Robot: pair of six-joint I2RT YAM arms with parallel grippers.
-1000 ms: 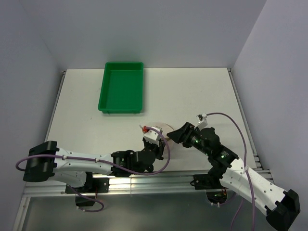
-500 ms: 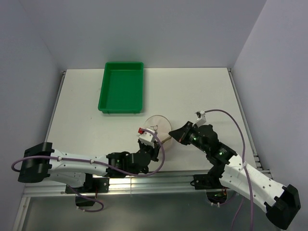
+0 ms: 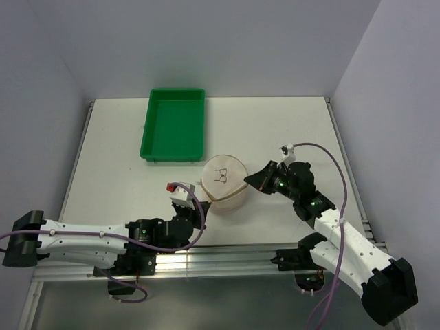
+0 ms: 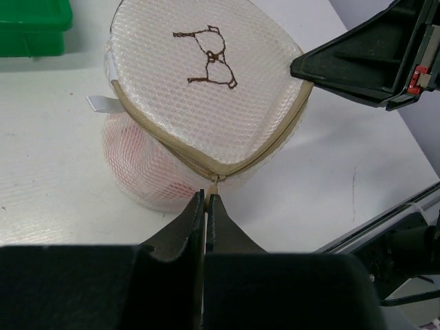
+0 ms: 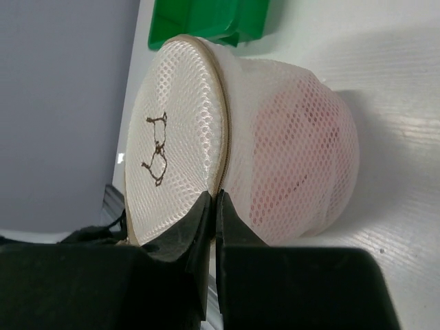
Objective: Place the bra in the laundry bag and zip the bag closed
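The laundry bag [image 3: 223, 177] is a round white mesh pouch lying mid-table, its flat face with the dark mark turned up. The bra [image 5: 295, 158] shows as pink through the mesh of the lower half [image 4: 148, 165]. My left gripper [image 4: 207, 199] is shut on the tan zipper pull at the bag's near rim [image 3: 199, 199]. From the right side, my right gripper [image 5: 215, 196] is shut on the bag's zipper rim [image 3: 249, 180]. In the left wrist view the right gripper's fingers [image 4: 344, 65] are pinched on the rim.
A green plastic tray [image 3: 174, 124] stands at the back left, just beyond the bag. The cell's walls close in the table on three sides. The arms' bases and a metal rail [image 3: 227, 258] run along the near edge.
The right gripper has shut on the bag's rim. The left arm has drawn back to the left with the zipper pull. The bag has turned its marked face upward and shifted slightly away.
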